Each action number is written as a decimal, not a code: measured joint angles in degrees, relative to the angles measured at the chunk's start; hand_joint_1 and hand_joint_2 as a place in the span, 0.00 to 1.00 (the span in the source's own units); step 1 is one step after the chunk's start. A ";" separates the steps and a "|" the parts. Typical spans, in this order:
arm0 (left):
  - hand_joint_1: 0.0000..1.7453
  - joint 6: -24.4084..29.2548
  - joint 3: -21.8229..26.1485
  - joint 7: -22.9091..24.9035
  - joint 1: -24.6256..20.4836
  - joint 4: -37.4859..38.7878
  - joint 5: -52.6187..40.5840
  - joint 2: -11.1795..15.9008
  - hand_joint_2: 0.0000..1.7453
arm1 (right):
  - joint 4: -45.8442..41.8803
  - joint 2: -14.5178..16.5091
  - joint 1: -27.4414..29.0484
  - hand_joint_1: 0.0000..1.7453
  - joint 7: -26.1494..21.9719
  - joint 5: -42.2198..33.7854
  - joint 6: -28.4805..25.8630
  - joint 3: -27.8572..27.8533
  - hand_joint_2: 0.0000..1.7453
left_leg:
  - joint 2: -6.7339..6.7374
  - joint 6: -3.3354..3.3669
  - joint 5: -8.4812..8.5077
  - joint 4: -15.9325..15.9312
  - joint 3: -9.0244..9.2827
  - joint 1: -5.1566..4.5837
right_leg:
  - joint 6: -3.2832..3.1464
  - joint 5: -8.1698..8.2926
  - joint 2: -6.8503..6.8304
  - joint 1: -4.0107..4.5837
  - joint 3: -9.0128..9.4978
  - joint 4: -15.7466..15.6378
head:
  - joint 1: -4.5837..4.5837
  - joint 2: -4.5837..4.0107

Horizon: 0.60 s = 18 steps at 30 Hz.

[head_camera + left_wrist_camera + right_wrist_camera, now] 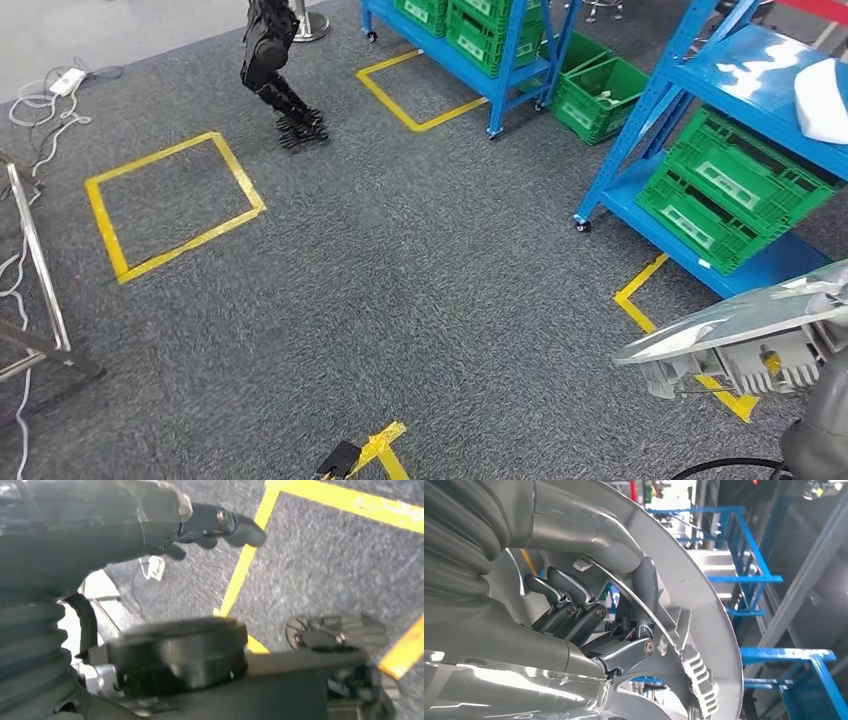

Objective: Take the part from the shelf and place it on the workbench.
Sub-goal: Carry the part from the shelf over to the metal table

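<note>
Grey carpet (400,300) lay below while the right hand (589,625) held the part (740,335), seemingly stiff and light plastic, its rim between thumb and fingers (569,587); the left hand's (210,527) grip I could not tell.

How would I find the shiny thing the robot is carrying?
Start at the blue shelf with green crates on the right. Just below it, above the yellow floor tape, the right hand grips a silver part. Unlike the crates, it is curved, shiny plastic with ribbed fins underneath.
</note>
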 joint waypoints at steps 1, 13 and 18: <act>0.00 -0.03 -0.02 0.08 0.03 -0.01 0.04 -0.07 1.00 | -0.03 -0.07 -0.05 1.00 0.01 0.04 0.00 0.08 1.00 | -0.63 -0.30 0.14 -0.04 -0.25 0.11 | -0.24 0.00 -0.40 0.12 0.18 -0.57 | 0.06 0.00; 0.00 1.38 -0.40 0.40 -0.08 0.17 1.72 0.49 1.00 | -0.16 -0.61 -2.14 1.00 0.36 -0.84 0.01 1.74 1.00 | 11.12 -4.47 0.05 4.55 -3.92 2.04 | 1.29 -2.67 -9.11 -1.31 3.42 -2.14 | -0.24 0.00; 0.00 3.74 0.04 0.40 -0.25 0.28 8.26 1.11 1.00 | 0.97 -1.36 -7.96 1.00 -5.33 -5.60 0.72 5.98 1.00 | 11.40 -1.94 0.12 2.38 -3.16 1.39 | 2.93 -3.85 -10.40 -1.44 3.96 -1.69 | -0.17 0.00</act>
